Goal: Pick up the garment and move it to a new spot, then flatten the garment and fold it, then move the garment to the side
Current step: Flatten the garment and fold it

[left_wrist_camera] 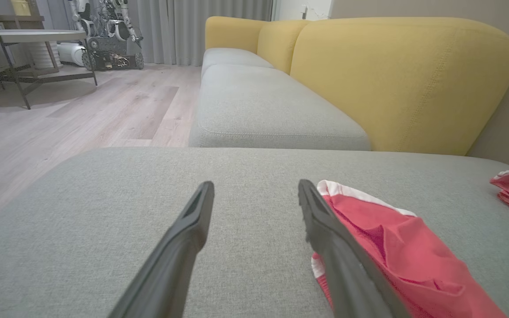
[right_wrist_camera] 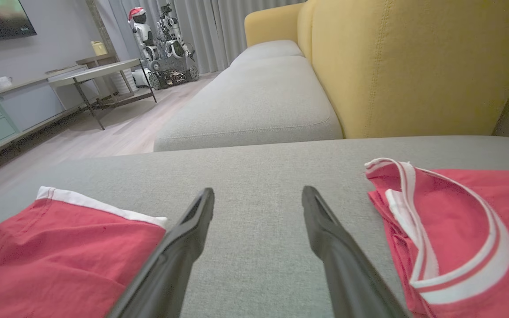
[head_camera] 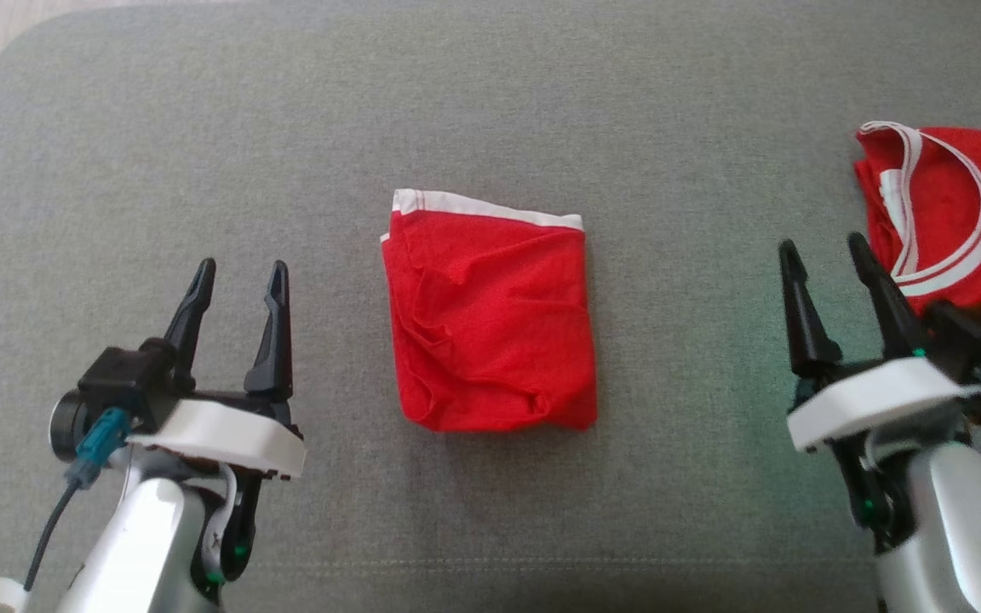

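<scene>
- The garment (head_camera: 490,328) lies in the middle of the grey cushion (head_camera: 669,102), folded into a rough red square with a white band along its far edge.
- Its surface has a few creases, mostly on the left half and near the lower corners.
- The left gripper (head_camera: 243,266) hovers over bare cushion to the left of the garment, clear of it, with its two dark fingers spread apart and nothing between them.
- In the left wrist view the garment shows just past that gripper's right finger.
- The right gripper (head_camera: 823,243) is to the right of the garment, well apart from it, with its fingers also spread and empty.
- A striped garment (head_camera: 950,213), red with white stripes along a curved edge, lies folded in layers at the cushion's right edge, just beside the right gripper.
- In the right wrist view the fingers point over the bare cushion between the two garments and touch neither.
- Beyond the cushion runs a sofa with a yellow back (left_wrist_camera: 396,75) and grey seats.
- Further off are a wood floor (left_wrist_camera: 82,110), a table (right_wrist_camera: 91,70), grey curtains (left_wrist_camera: 192,26) and another robot (right_wrist_camera: 166,39) parked by them.
</scene>
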Robot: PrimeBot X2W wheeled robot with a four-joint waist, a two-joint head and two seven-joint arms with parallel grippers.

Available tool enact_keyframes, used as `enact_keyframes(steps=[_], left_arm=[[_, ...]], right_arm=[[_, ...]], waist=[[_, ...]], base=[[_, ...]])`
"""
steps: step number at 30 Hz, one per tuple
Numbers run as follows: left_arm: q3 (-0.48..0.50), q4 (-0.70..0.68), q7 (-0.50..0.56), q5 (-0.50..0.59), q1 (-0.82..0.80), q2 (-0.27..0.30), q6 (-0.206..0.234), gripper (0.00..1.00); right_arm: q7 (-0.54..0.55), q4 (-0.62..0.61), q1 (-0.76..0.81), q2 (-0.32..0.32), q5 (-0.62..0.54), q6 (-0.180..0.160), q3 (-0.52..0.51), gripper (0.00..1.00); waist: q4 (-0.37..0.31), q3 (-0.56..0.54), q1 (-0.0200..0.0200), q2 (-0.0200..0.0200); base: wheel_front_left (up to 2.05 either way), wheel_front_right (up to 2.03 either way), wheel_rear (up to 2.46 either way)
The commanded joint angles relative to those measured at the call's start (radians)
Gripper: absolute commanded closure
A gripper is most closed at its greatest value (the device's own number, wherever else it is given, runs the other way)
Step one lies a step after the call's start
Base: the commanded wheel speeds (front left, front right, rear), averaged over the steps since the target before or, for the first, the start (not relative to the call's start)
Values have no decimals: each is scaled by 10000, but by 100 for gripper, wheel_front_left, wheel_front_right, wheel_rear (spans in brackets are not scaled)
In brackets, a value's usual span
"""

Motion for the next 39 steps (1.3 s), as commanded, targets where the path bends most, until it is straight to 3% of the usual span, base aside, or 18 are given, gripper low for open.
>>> enact_keyframes(steps=[1,8,21,22,23,24,29,39], left_arm=[[435,-397,28,-6,-160,293,61,0],[406,-587,156,-17,-81,411,113,0],[347,-601,250,-137,-92,469,157,0],[333,-598,249,-141,-111,464,152,0],[322,-593,244,-145,-125,458,151,0],[304,-585,238,-149,-141,446,144,0],[219,-534,208,-145,-245,383,125,0],[-6,-328,78,-138,-614,204,-40,0]], right_arm=[[86,-556,-102,9,-121,-9,137,0],[561,-1476,490,105,-309,-9,-132,0],[769,-1804,491,204,-437,-9,-131,0],[807,-1782,441,203,-401,-9,-56,16],[827,-1729,356,189,-370,-9,41,91],[863,-1615,256,164,-360,-9,129,100],[854,-1003,-360,176,-245,-9,875,100],[222,2065,-2116,446,845,-9,4294,100]], waist=[[-35,-5,0,0],[-165,21,0,0],[-152,-1,0,0],[-130,6,0,0],[-112,11,0,0],[-72,11,0,0],[166,42,0,0],[800,304,0,0]], base=[[0,0,0],[0,0,0],[0,0,0],[0,0,0],[0,0,0],[0,0,0],[0,0,0],[0,0,0]])
